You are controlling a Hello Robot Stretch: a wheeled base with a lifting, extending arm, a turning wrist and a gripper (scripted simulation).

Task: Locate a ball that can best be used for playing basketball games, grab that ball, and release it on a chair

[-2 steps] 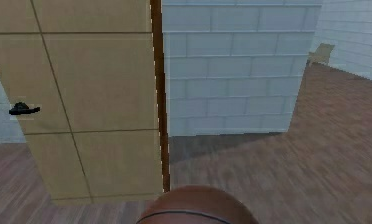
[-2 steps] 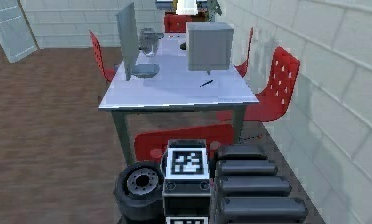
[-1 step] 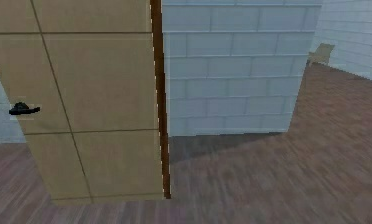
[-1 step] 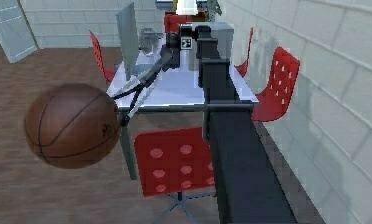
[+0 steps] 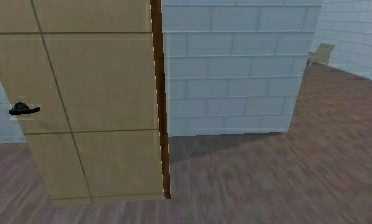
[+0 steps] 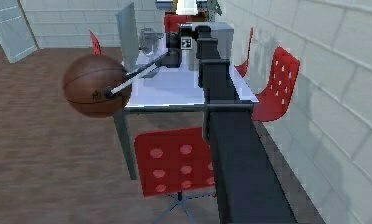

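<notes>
A brown basketball (image 6: 95,85) hangs at the far end of my gripper (image 6: 121,86), clear of the floor, left of a white table (image 6: 179,92); the gripper holds it. The dark arm bar (image 6: 234,140) rises from the arm side view's bottom edge across the table's right part. Below the table's near edge stands a red chair (image 6: 175,160) with pale dots on its backrest. A second red chair (image 6: 280,80) stands at the table's right, by the wall. Two more red chair backs show farther off, one to the left (image 6: 95,43) and one to the right (image 6: 247,50).
The table carries an upright grey panel (image 6: 127,32) and some grey items. In the forward view a tan panelled door (image 5: 84,100) with a black handle (image 5: 24,108) stands close ahead, beside a white brick wall (image 5: 234,70). Wooden floor (image 5: 324,130) runs off to the right.
</notes>
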